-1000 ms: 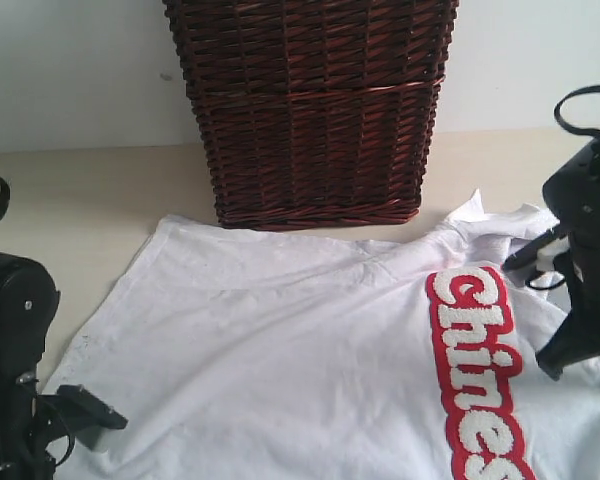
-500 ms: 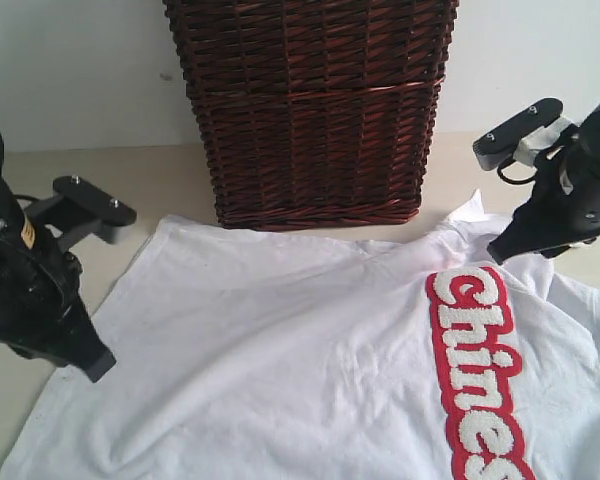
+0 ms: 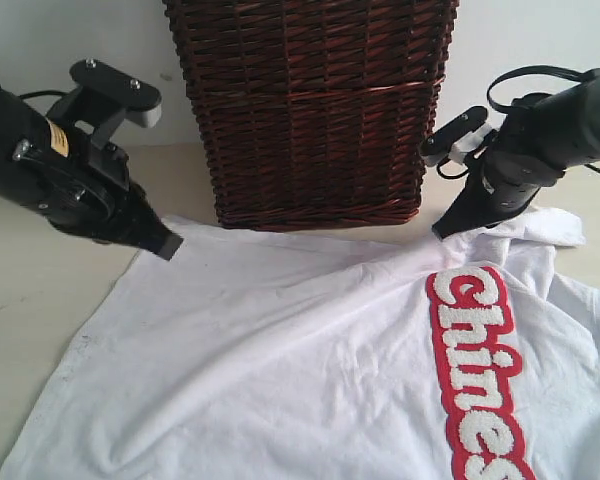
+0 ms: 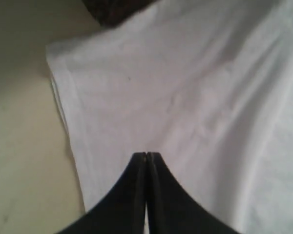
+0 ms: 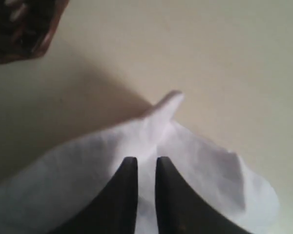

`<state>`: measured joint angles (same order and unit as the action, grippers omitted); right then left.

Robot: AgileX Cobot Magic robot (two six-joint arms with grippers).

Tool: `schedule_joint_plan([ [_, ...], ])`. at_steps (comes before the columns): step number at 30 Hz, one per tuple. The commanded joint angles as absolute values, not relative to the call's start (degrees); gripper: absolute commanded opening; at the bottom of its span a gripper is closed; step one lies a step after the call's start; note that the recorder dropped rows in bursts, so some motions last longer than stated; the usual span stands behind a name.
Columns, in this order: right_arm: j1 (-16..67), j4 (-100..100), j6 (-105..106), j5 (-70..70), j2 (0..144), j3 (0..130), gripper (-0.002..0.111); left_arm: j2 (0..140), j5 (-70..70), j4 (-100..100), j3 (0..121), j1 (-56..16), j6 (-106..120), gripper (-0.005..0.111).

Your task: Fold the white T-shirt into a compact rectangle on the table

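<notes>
The shirt is lying spread out on the table, front side up, filling most of the ext. view. Its far edge is lying just before the basket. A red band w/ fuzzy white letters is running down the R part of the shirt. Bare table is showing on the L side.

The L gripper is hanging at the far L corner of the shirt, tip pointing down at the cloth. Its jaws are pressing together, w/ nothing between them in the wrist view.

The R gripper is reaching down at the far R part of the shirt, near the basket's R corner, where the cloth is bunching in loose folds. Its jaws are standing a little apart, only a thin slit, and white cloth is showing in the slit. I cannot tell if they are pinching it or only hanging above it.
</notes>
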<state>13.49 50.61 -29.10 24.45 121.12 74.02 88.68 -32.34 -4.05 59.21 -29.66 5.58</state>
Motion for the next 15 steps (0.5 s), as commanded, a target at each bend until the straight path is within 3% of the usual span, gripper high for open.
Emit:
schedule_joint_plan([
  [1, 13.3, 51.1, -30.1, 23.1, 125.8, 78.9, 0.003, 88.4, -24.7, -4.2, 60.7, -29.8, 4.1, 0.0],
  [15, 12.9, 43.4, -21.0, 27.2, 139.2, 94.4, 0.0, 88.4, -21.3, -3.9, 60.8, -29.8, 1.3, 0.0],
])
